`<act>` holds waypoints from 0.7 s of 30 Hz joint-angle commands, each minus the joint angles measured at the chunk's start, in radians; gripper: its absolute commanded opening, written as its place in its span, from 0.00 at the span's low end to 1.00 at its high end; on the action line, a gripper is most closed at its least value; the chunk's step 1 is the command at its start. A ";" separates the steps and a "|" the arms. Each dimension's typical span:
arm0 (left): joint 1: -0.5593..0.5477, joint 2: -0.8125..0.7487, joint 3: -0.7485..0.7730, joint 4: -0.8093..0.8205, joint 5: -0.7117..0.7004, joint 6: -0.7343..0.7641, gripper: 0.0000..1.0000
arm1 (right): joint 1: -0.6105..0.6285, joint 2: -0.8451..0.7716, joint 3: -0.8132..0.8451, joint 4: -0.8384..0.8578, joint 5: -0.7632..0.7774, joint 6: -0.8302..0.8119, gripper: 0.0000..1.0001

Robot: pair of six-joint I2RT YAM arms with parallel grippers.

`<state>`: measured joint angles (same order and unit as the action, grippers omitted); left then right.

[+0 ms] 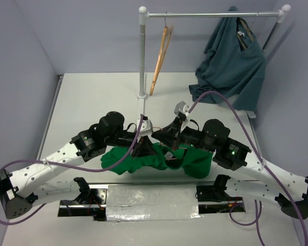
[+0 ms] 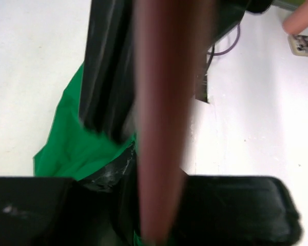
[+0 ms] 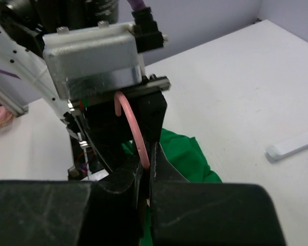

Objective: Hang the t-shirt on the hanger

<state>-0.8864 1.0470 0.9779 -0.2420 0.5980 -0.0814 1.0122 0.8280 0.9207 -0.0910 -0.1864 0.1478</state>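
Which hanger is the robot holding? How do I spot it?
Find the green t-shirt in the middle of the table. The hanger pokes up from the right gripper just over it. It is thin pink wire, unlike the wooden hanger on the rail.

No text or number can be read; the tag (image 1: 241,34) on the teal shirt (image 1: 235,64), upper right, is too small.

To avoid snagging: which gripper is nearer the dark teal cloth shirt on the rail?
Right. The teal shirt hangs beyond and right of the right gripper; the left gripper is further left.
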 commanded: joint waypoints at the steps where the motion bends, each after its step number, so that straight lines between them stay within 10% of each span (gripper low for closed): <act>1: -0.003 -0.070 0.073 -0.029 -0.068 0.002 0.30 | 0.006 -0.084 0.023 -0.001 0.109 -0.025 0.00; 21: 0.001 -0.183 0.199 -0.313 -0.454 0.042 0.45 | 0.005 -0.239 0.256 -0.280 0.291 -0.051 0.00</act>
<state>-0.8860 0.8814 1.1702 -0.5442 0.2184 -0.0521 1.0126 0.5926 1.1053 -0.3607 0.0673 0.1200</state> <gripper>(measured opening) 0.448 0.039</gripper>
